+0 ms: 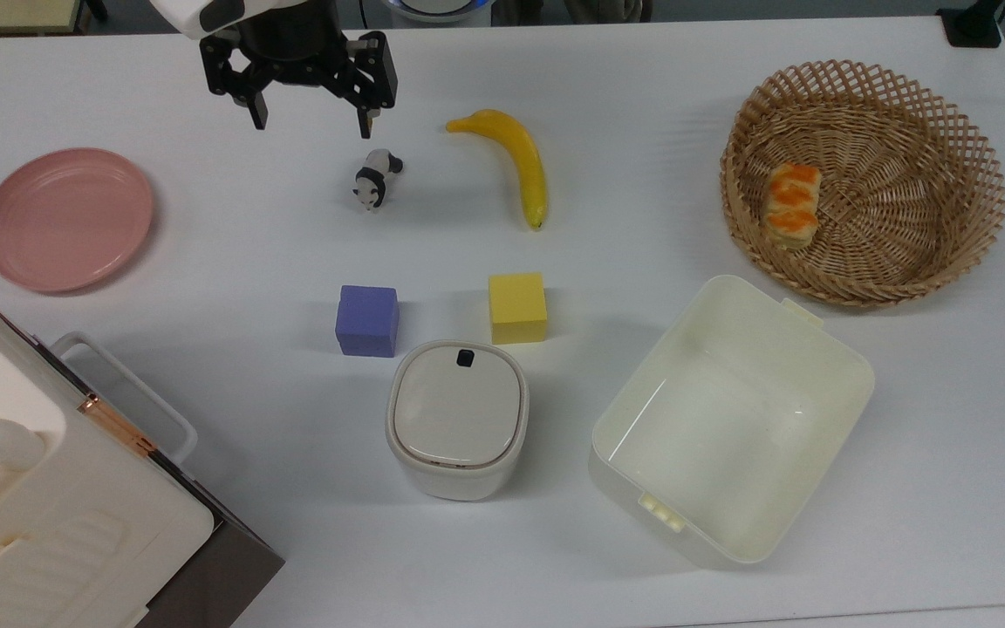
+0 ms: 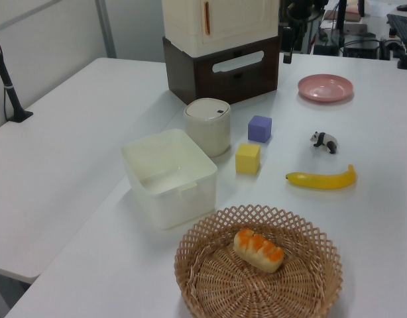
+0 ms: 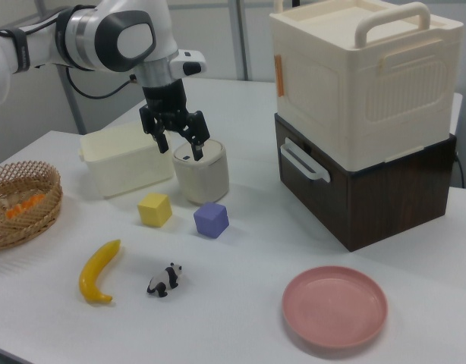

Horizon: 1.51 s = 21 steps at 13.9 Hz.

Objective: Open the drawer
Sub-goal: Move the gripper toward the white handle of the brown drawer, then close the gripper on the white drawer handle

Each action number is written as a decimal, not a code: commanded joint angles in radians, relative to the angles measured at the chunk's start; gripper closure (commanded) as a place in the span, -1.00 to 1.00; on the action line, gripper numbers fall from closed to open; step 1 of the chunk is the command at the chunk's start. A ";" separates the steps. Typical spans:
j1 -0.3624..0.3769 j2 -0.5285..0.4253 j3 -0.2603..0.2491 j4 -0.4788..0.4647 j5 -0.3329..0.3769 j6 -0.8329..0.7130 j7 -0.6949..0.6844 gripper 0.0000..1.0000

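Observation:
The drawer point(image 3: 322, 196) is the dark brown lower unit under a cream carry box point(image 3: 362, 72), and it stands shut with its front flush. Its white loop handle point(image 3: 303, 163) sticks out from the front panel. In the top view the handle point(image 1: 129, 386) is at the lower left, and in the left view the drawer point(image 2: 236, 69) stands at the back. My gripper point(image 1: 311, 126) hangs open with nothing between its fingers, above the far part of the table. It is just beyond the toy panda point(image 1: 375, 179) and well away from the handle. In the right view my gripper point(image 3: 180, 149) is in front of the lidded container.
A pink plate point(image 1: 66, 218) lies at the left in the top view. On the table are a banana point(image 1: 520, 166), a purple cube point(image 1: 367, 320), a yellow cube point(image 1: 517, 307), a white lidded container point(image 1: 457, 419), a cream open bin point(image 1: 851, 371) and a wicker basket point(image 1: 956, 122) holding bread point(image 1: 790, 205).

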 commanded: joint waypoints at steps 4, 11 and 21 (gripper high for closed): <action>0.003 -0.005 0.000 -0.024 -0.015 -0.010 -0.126 -1.00; -0.054 0.059 -0.008 -0.025 -0.076 0.213 -0.706 -1.00; -0.138 0.327 -0.009 -0.013 -0.191 0.876 -0.763 -0.97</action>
